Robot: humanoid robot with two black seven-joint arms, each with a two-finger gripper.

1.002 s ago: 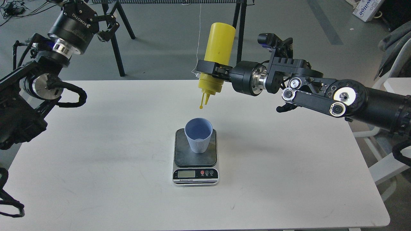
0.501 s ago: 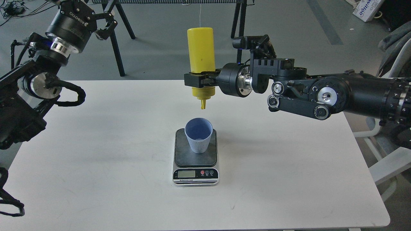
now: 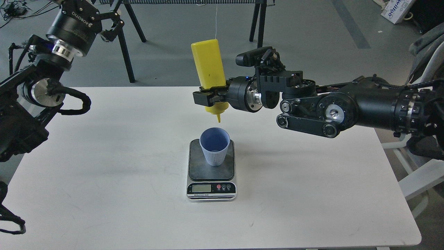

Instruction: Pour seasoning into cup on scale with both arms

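Our right end effector (image 3: 212, 98) is clamped on the tall yellow plastic squeeze bottle (image 3: 208, 71), gripping it low near the shoulder. The bottle is inverted and leans slightly, its base tipped toward 11 o'clock and its cone nozzle (image 3: 218, 118) pointing down, just above the far rim of the small light-blue ribbed plastic cup (image 3: 215, 146) and not touching it. We count one bottle, one cup and one flat rectangular kitchen scale (image 3: 211, 173) with a dark top plate. The cup stands upright on the scale's plate, and the scale rests mid-bench on the white bench (image 3: 104, 180). Our left end effector (image 3: 112, 26) hangs at 10 o'clock, well apart; we cannot tell its finger state. Black stand legs (image 3: 126, 55) rise beyond the bench at 12 o'clock.
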